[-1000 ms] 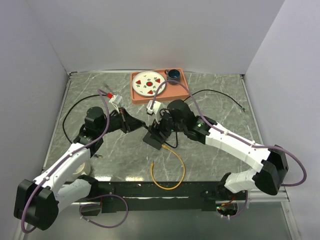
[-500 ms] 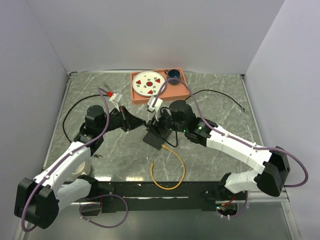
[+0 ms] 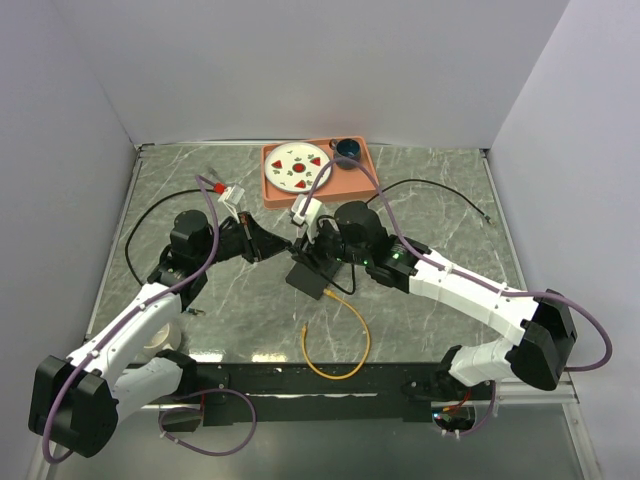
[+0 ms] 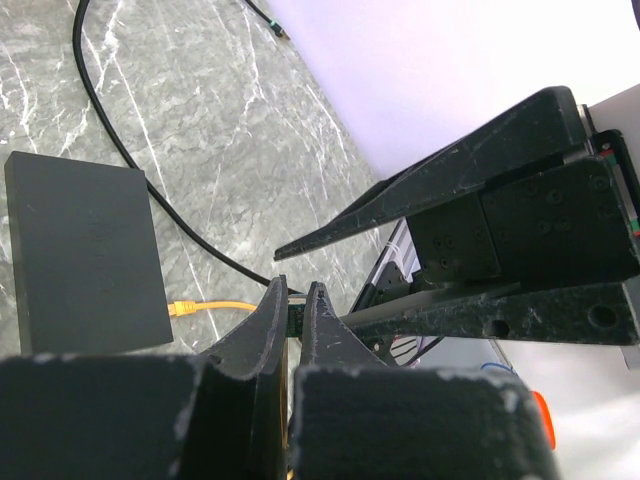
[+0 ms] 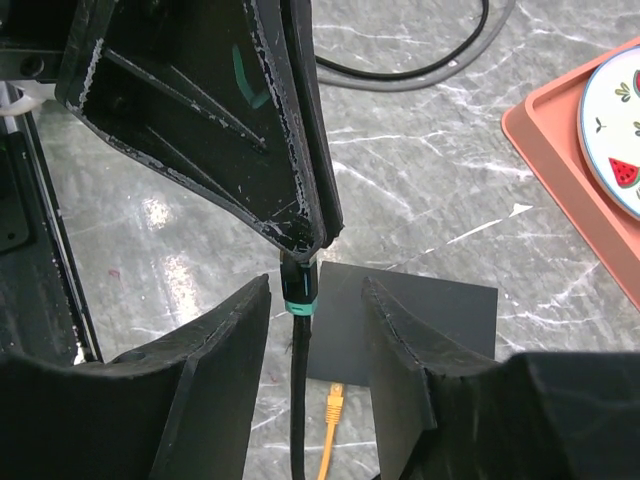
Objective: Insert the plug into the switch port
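Right tool (image 5: 305, 335) has edged in toward the left tool (image 4: 295, 303) and its jaws have drawn narrower. They remain apart, one finger on either side of the plug (image 5: 299, 290) with gaps showing. Left tool pinches that teal-banded plug at its tip, above the table (image 5: 420, 180). Black switch box (image 5: 420, 320) lies flat just beyond, with a yellow cable (image 5: 330, 410) meeting its edge; the ports themselves cannot be made out.

Two arms: left arm (image 3: 130, 330), right arm (image 3: 480, 295). One box (image 3: 310, 278), tray (image 3: 365, 175), plate (image 3: 290, 160), cup (image 3: 349, 150), yellow cable (image 3: 355, 325). Black cables (image 3: 440, 186): number unclear.
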`<move>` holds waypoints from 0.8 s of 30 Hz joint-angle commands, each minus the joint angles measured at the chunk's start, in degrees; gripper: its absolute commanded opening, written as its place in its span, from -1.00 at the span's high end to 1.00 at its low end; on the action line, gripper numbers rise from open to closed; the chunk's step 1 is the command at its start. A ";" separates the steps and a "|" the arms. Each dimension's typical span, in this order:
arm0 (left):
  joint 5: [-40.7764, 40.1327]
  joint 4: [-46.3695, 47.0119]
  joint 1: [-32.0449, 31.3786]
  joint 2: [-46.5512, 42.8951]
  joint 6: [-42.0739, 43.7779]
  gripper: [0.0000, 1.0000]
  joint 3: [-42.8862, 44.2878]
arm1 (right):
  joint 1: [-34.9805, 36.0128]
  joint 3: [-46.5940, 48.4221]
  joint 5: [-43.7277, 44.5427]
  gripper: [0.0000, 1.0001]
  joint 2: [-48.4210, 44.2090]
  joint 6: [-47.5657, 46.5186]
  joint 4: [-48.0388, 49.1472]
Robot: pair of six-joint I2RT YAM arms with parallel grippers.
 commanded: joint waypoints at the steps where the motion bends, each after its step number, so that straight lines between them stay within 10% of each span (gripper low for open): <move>1: 0.38 1.09 -0.21 -0.23 -0.74 0.98 2.41 | 0.57 1.62 -0.08 0.07 1.12 0.55 3.59; 8: 0.55 1.62 -0.21 -0.14 -1.27 0.98 2.23 | 0.57 2.14 -0.26 0.18 2.26 0.37 3.76; 13: 0.47 1.62 -0.21 0.03 -1.36 0.98 2.32 | 0.57 2.23 -0.08 1.00 2.61 0.28 3.41; 16: 0.47 1.62 -0.21 0.30 -1.27 0.98 2.32 | 0.66 2.06 0.36 0.93 2.17 0.28 3.06; 21: 0.38 1.71 -0.21 0.65 -1.18 0.99 2.14 | 0.66 0.57 1.33 0.15 0.33 0.63 4.37; 24: 0.47 2.06 -0.21 0.65 -1.36 0.98 1.97 | 0.66 0.21 1.59 0.14 -0.29 0.54 4.38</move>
